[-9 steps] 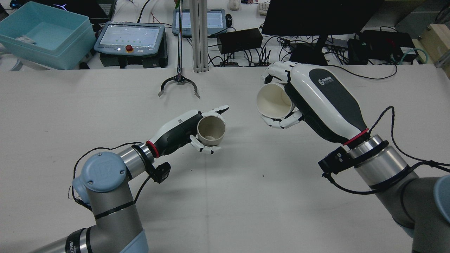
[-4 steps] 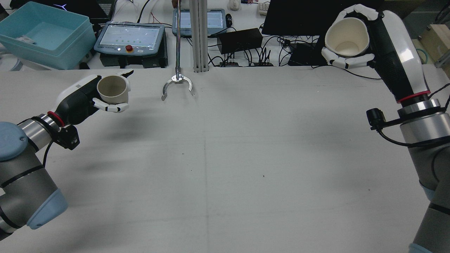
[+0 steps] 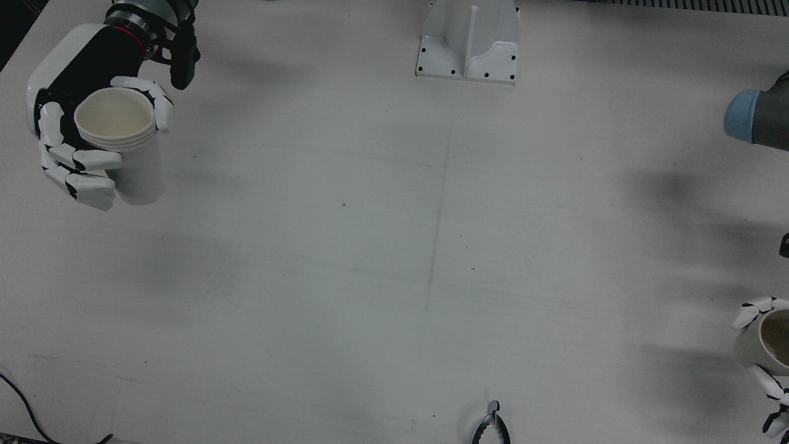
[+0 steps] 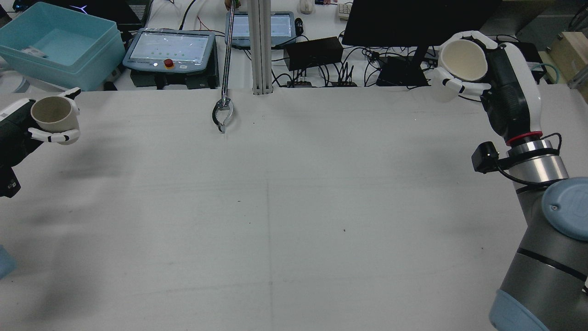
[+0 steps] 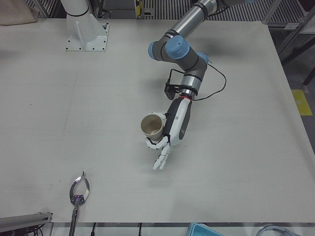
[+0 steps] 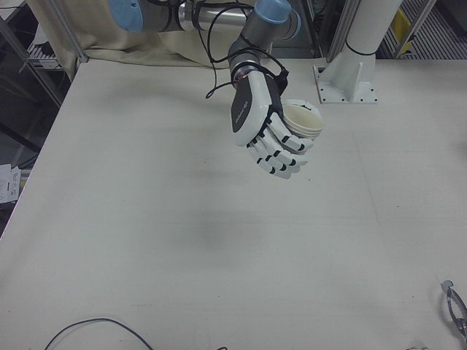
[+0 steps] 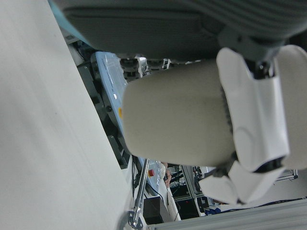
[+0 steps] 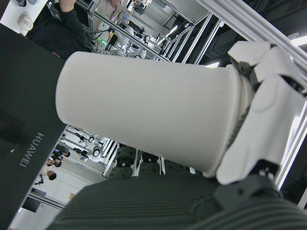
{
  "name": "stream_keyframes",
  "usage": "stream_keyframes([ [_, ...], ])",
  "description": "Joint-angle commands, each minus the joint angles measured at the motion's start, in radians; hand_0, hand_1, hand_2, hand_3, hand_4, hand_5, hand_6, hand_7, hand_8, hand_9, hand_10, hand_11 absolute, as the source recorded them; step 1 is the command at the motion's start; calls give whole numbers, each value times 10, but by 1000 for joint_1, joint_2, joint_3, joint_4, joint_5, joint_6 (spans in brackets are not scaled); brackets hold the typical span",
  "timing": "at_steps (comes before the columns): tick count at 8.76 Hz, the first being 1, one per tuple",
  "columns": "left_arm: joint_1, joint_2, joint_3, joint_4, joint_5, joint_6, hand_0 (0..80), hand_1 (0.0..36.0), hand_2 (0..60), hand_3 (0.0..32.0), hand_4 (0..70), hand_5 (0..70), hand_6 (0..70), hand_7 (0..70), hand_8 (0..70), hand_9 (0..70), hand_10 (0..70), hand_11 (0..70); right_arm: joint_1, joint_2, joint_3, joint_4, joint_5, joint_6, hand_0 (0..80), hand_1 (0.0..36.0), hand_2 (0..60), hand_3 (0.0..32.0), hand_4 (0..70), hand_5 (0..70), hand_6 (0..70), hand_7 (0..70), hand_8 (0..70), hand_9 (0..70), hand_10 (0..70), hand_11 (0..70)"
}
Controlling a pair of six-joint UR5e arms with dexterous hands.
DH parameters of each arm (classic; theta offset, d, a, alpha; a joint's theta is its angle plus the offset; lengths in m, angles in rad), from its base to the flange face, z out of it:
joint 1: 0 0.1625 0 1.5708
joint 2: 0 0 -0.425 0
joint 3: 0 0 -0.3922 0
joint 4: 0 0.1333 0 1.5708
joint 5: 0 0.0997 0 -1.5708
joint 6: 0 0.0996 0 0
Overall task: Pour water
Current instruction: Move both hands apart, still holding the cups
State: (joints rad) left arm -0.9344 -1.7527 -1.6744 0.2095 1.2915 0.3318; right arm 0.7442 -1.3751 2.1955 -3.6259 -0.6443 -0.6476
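Note:
My right hand (image 4: pixel 503 92) is shut on a white paper cup (image 4: pixel 461 62), upright and raised at the far right of the table. In the front view this hand (image 3: pixel 65 92) and cup (image 3: pixel 114 120) are at the top left. My left hand (image 4: pixel 23 131) is shut on a beige cup (image 4: pixel 51 115), upright at the far left edge. The left-front view shows this hand (image 5: pixel 174 125) wrapped round the cup (image 5: pixel 152 127), held above the table. The cups are far apart. No water shows in either cup.
A metal grabber tool (image 4: pixel 223 115) hangs down over the table's far edge. Behind that edge are a teal bin (image 4: pixel 59 43), teach pendants (image 4: pixel 170 48), cables and a monitor (image 4: pixel 413 18). A white pedestal (image 3: pixel 468 40) stands between the arms.
Both arms have swung outward from the table's middle to its far sides. The white cup went from tilted toward the beige cup to upright. The grabber tool's jaws have closed.

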Motion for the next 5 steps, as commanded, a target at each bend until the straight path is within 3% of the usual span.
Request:
stream_keyframes([
  [1,-9,35,225,-201,-46,-20,495,360,600,0,356,607,46,102,31,51,63,120,-3,-59,-39,0,-1,115,483,216,466,0,65,450,308,449,293,429,236,360],
  [2,-7,36,292,-260,-51,-45,493,360,600,0,347,596,43,99,31,50,62,119,-3,-71,-39,0,-1,117,481,212,454,0,60,439,301,442,289,425,234,357],
  [5,-6,45,346,-333,-51,-45,481,353,600,0,336,486,40,98,25,47,54,98,-14,-59,-71,1,-1,115,478,206,440,0,54,428,293,435,284,420,231,353],
])
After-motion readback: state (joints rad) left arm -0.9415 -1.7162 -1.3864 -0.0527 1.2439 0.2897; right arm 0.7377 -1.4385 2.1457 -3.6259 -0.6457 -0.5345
